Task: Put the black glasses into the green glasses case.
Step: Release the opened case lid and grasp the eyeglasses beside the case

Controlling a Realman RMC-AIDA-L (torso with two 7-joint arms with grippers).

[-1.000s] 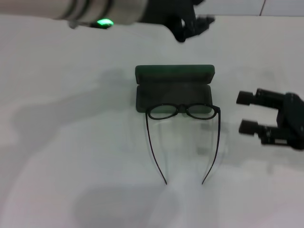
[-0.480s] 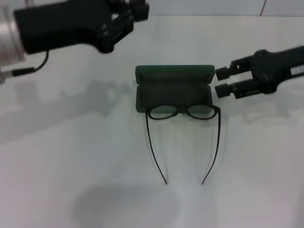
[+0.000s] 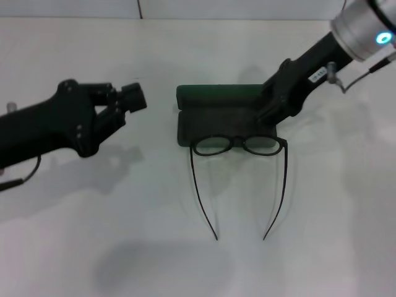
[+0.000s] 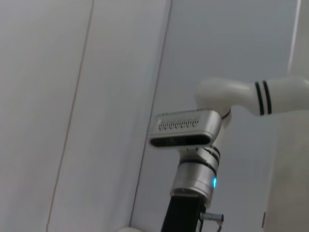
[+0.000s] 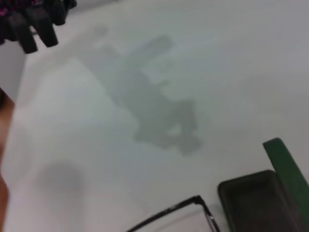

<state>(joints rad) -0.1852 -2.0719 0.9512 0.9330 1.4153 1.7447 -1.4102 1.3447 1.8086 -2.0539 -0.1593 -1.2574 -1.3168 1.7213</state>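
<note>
Black glasses before open green glasses case, right pincer over it

A lab: bare white table, plain panelled walls.

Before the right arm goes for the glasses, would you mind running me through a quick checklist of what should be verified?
1. Green glasses case open, lid up: ok.
2. Black glasses lying at the case's near edge, temples unfolded toward the robot: ok, though unfolded temples may not fit inside.
3. Case tray free of other things: cannot tell, the right arm covers its right end.
4. Right gripper over the case's right end, close above the frame: ok; finger opening: cannot tell.
5. Left gripper away from the case on its left, out of the path: ok.
</note>
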